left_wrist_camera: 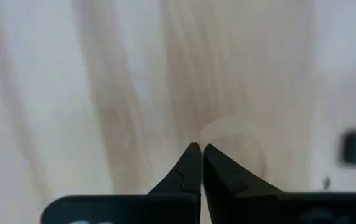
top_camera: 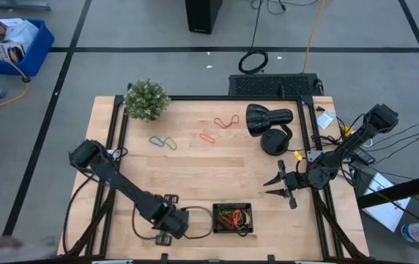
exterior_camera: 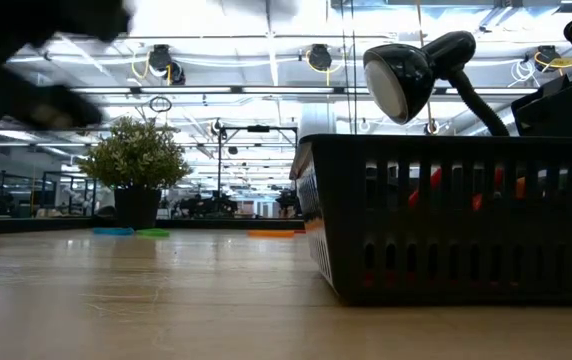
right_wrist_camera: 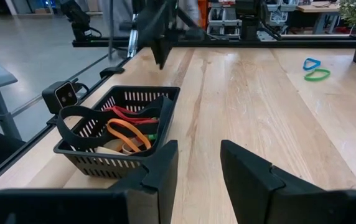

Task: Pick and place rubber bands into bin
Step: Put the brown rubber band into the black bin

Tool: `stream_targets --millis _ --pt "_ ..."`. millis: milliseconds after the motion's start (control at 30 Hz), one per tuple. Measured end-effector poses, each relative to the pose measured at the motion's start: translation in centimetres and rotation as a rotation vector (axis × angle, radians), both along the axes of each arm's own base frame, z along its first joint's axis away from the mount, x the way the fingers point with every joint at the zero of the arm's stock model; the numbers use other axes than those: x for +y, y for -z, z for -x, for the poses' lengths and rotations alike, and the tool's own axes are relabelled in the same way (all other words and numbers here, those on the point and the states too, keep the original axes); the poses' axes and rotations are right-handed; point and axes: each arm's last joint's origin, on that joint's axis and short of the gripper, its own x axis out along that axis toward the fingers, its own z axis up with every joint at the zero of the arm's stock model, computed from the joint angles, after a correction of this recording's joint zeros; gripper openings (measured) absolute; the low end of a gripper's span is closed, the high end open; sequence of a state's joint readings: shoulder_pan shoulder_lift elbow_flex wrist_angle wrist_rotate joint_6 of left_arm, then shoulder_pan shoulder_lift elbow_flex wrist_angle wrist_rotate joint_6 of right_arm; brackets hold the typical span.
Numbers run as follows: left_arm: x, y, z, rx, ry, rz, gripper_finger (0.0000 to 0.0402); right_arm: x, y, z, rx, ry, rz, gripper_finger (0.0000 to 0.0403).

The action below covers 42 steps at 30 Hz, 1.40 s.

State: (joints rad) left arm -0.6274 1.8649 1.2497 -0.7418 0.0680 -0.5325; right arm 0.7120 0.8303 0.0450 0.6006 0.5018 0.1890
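Closest to the lens in the low view: bin (exterior_camera: 456,215), a slatted black wall filling the right half, red and orange showing through the slots. From above, bin (top_camera: 233,218) sits bottom centre and already holds several rubber bands (right_wrist_camera: 128,134).

Left gripper (left_wrist_camera: 196,149) is pinched fully closed just left of the bin; nothing visible between the tips, so I doubt it carries a band.

Right gripper (right_wrist_camera: 196,158), right of centre in the high view, is parted and empty.

Loose bands remain upper centre: green and blue pair (top_camera: 163,141), orange (top_camera: 207,136), red (top_camera: 226,121).

Next pick, my call: open before descending, tips flat to the wood, pinch one strand only.

Surface: pale wooden table (top_camera: 195,172), with plant (top_camera: 146,99) and black lamp (top_camera: 268,121). Grey taped floor, blue crate (top_camera: 15,44) top left.
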Motion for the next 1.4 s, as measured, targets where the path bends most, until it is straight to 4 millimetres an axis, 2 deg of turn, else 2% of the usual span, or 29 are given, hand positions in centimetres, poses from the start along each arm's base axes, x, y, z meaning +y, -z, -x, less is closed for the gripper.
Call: stream_targets --millis 200,500,667,767,867,1033,1400 --pt "1.2 -4.7 -1.5 -0.195 -0.008 0.001 0.0004 0.0 0.0 0.0 -0.001 0.0 -0.001 0.0116" --pt "3.0 -12.2 -5.9 -0.736 0.107 0.047 0.0003 0.0 0.0 0.0 -0.001 0.0 -0.001 0.0116" --pt "4.2 -13.9 -7.6 -0.922 0.144 0.025 0.0003 0.0 0.0 0.0 -0.002 0.0 -0.002 0.0116" --pt "5.0 -14.1 -8.1 -0.951 0.137 0.008 0.0003 0.0 0.0 0.0 -0.001 0.0 -0.001 0.0116" --pt "5.4 -13.4 -9.2 -0.976 0.129 -0.003 0.0003 0.0 0.0 0.0 0.001 0.0 0.001 0.0116" --pt "5.1 -10.8 -11.3 -0.992 0.219 0.016 0.0003 0.0 0.0 0.0 -0.001 -0.001 0.003 0.0116" --pt "4.8 -5.8 -13.7 -0.931 0.213 0.005 0.0006 0.0 0.0 0.0 0.0 -0.001 0.0 0.0116"
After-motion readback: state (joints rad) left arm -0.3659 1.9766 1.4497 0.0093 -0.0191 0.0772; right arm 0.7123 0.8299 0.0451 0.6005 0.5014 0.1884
